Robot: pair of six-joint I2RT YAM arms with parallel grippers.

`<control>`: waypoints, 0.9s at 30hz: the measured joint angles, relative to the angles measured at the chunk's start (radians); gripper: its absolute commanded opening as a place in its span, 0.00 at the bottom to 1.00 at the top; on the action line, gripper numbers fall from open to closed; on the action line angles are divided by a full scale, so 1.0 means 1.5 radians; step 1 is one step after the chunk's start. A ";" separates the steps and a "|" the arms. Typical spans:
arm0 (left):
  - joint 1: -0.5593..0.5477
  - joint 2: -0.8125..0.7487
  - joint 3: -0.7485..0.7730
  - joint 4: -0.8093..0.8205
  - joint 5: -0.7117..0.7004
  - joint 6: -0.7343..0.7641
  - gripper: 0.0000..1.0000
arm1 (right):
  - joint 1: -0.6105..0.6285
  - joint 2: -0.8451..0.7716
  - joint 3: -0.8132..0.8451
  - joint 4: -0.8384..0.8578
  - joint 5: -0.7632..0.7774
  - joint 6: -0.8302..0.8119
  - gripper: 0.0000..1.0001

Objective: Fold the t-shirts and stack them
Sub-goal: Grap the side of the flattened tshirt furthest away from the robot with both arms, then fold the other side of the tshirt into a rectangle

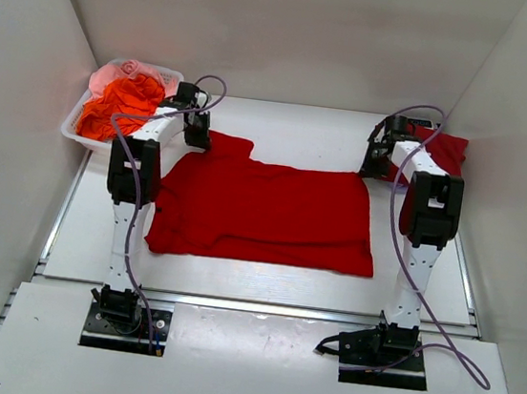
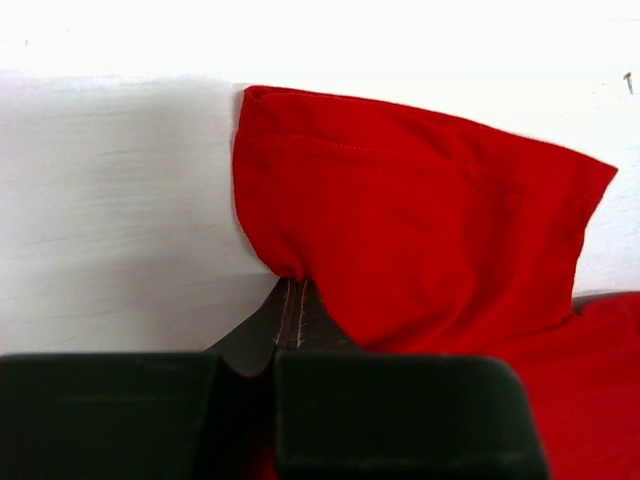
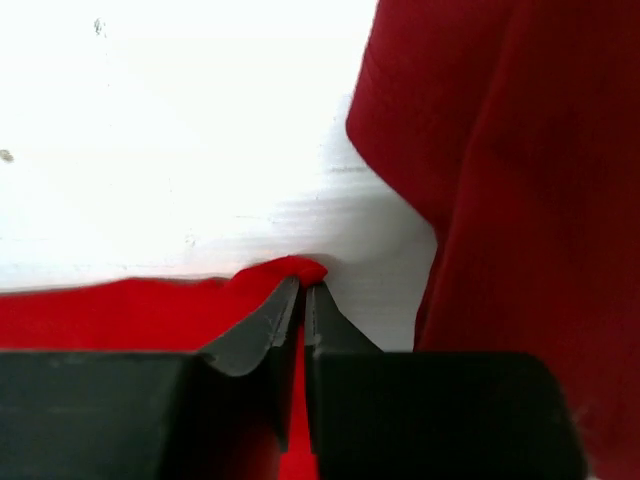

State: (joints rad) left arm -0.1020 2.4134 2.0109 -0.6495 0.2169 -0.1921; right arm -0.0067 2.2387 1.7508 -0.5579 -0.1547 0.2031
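In the upper left of my top view I count one white basket (image 1: pixel 72 126) holding orange and pink cloth (image 1: pixel 121 103). Just right of it, the left gripper (image 1: pixel 197 134) is pinching the sleeve of one red t-shirt (image 1: pixel 262 211), which lies flat in the centre of the frame. The right gripper (image 1: pixel 375 165) pinches that shirt's far right corner, and a second t-shirt (image 1: pixel 450 151) lies in the upper right, so I count two.

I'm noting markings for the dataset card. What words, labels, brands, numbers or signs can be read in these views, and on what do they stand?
None can be read in any view.
The spread t-shirt is plain red, with no print or tag showing.
The other red shirt, the white basket and the orange clothes in it show no lettering either.
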 measured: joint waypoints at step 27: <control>0.045 -0.517 -0.496 0.082 0.071 -0.020 0.00 | -0.007 -0.375 -0.394 0.090 -0.083 -0.038 0.00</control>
State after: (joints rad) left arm -0.0349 1.6375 1.2675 -0.5266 0.3241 -0.2226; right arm -0.0177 1.6760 1.1591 -0.4225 -0.2787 0.1455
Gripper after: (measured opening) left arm 0.015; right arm 0.009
